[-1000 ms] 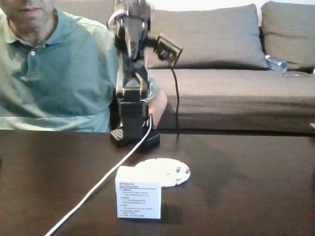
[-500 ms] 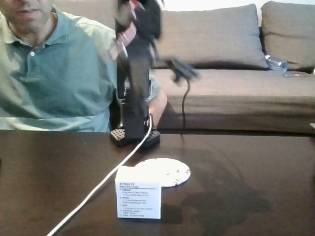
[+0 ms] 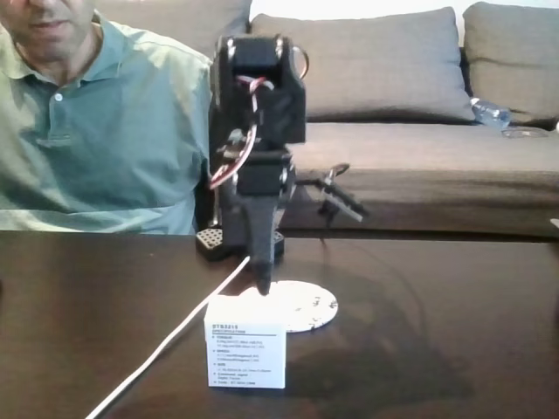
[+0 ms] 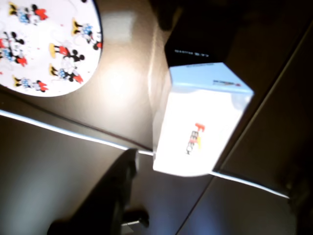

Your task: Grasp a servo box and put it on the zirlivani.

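Box (image 3: 246,353): white, label facing camera, lower centre of fixed view, on dark table (image 3: 454,332). Disc (image 3: 301,305): just behind box, partly hidden. Gripper (image 3: 265,286): pointing down above box's rear edge, holding nothing; jaws open. Person (image 3: 96,131): upper left, seated.

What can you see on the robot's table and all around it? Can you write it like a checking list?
Surface: dark glossy table, some glare in the wrist view.
Job's things: servo box stands on the table near the front edge, label facing the fixed view; zirlivani lies flat just behind it, printed with cartoon mice.
Clutter: nothing seen.
Grippers: gripper points down above the box's back edge, holding nothing; it is open.
Cables: white cable runs from the arm's base toward the front left; red and white wires loop along the arm.
Surroundings: person in green polo shirt, grey sofa, plastic bottle.
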You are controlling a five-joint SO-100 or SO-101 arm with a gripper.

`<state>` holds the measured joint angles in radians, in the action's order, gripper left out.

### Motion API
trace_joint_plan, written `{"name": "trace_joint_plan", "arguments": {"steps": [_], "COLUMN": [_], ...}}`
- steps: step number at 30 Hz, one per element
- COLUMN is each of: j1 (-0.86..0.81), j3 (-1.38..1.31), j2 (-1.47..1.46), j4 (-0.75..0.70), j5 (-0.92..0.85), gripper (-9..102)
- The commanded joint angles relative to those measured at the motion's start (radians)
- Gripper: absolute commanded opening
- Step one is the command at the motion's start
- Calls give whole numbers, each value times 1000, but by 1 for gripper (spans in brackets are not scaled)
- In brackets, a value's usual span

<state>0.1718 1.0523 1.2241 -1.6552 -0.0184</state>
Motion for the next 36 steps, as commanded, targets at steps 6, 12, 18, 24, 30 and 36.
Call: {"name": "trace_joint_plan", "arguments": {"steps": [6,12,18,24,30,36], "j1": [3,5,-3,-15,-25,-25], "j3": [66,150,169,242,350,356], "j2": [11,11,6,6,11,9], "j4": [123,195,201,268,359,362], "j5": [2,6,9,6,3,11], "gripper": [37,37,37,37,37,29]}}
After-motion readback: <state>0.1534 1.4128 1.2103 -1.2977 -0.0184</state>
